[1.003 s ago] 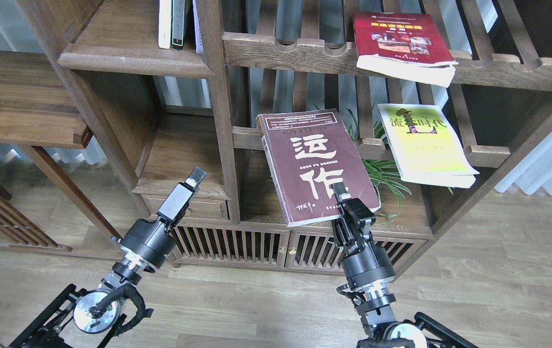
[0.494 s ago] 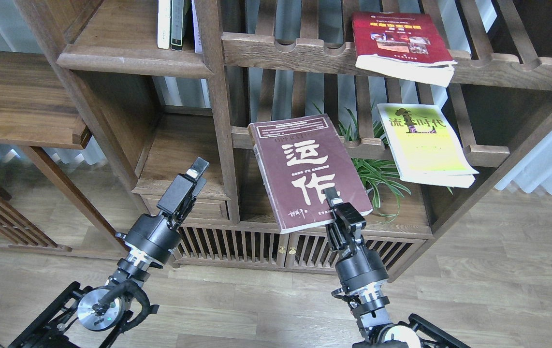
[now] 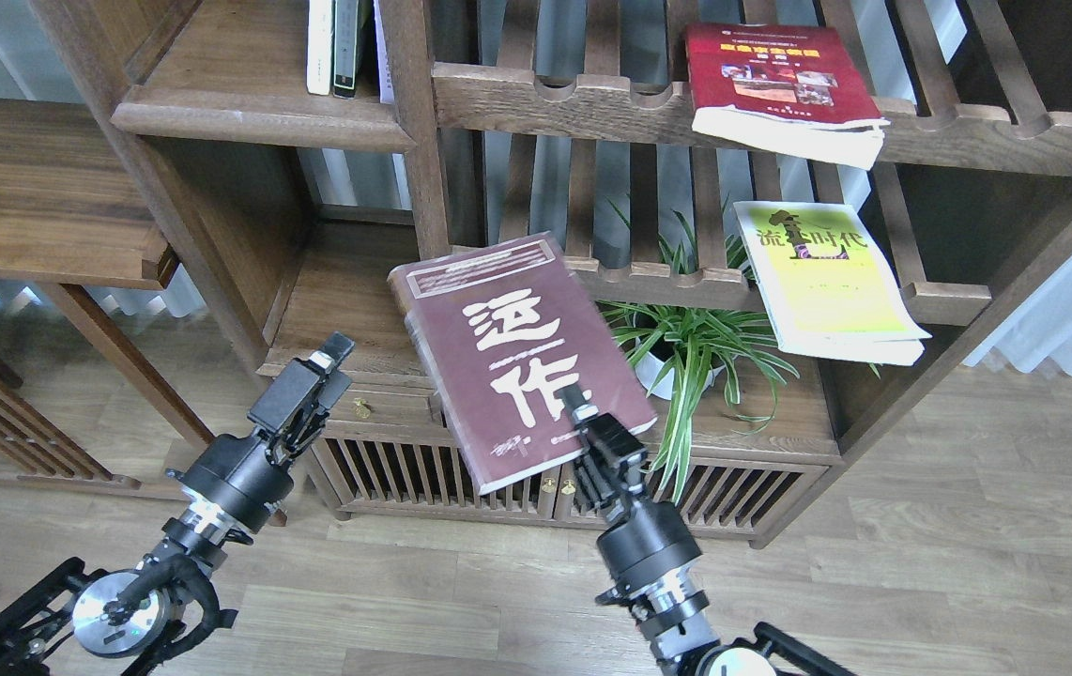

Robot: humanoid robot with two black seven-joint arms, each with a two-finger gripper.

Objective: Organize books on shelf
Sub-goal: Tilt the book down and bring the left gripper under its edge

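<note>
My right gripper (image 3: 581, 406) is shut on the lower edge of the dark maroon book (image 3: 513, 361) with big white characters. The book hangs tilted in the air in front of the bookcase's middle post, clear of the racks. A thick red book (image 3: 780, 84) lies on the upper slatted rack. On the lower slatted rack at the right lies a yellow-green book (image 3: 827, 282). The solid wooden shelf (image 3: 254, 117) is at the upper left, with a few upright books (image 3: 334, 47) at its right end. My left gripper (image 3: 328, 355) is low at the left, empty; its fingers cannot be told apart.
A potted green plant (image 3: 686, 347) stands under the lower rack, just right of the held book. A small drawer unit (image 3: 376, 404) and slatted cabinet doors (image 3: 498, 479) are below. A wooden side table (image 3: 38, 207) stands at the far left.
My right gripper has carried the maroon book left and down, away from the lower rack, uncovering the plant. My left arm has moved slightly to the left.
</note>
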